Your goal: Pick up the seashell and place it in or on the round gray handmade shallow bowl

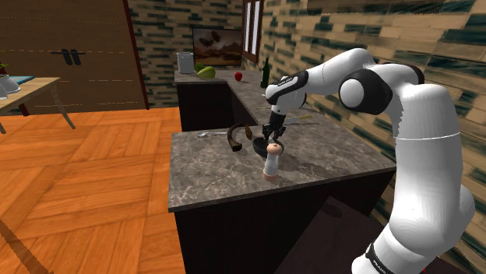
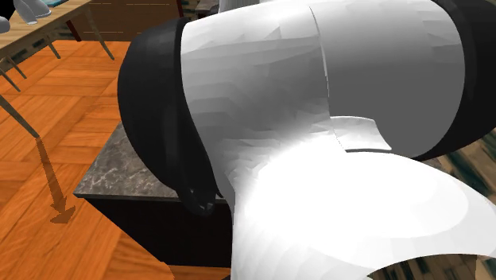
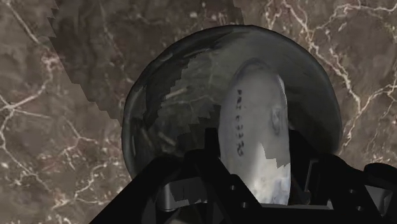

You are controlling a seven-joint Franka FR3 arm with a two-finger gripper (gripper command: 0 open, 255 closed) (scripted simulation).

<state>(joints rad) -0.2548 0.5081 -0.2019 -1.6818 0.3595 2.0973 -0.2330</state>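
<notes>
While the pincer (image 3: 253, 184) clasps it, seashell (image 3: 254, 108) lengthwise across bowl (image 3: 130, 127)

Dark marble counter (image 1: 226, 175) bearing grey bowl (image 3: 159, 102), pale mill (image 1: 271, 161), curved brown object (image 1: 233, 139)

Pale grey seashell (image 3: 254, 121), dark grey bowl (image 3: 162, 108), white-veined brown counter (image 3: 57, 159)

Shoulder view: high, beside and behind the arm (image 1: 420, 132), which fills the frame's right. It faces down-left over the worktop (image 1: 234, 167) at centre, mid range. Second exterior view: jammed against the arm, with the worktop corner and floor (image 2: 48, 119) at left. Wrist view: looks down along the pincer (image 3: 254, 153), very close to the worktop, bowl (image 3: 159, 121) at centre. All three share the worktop.
</notes>
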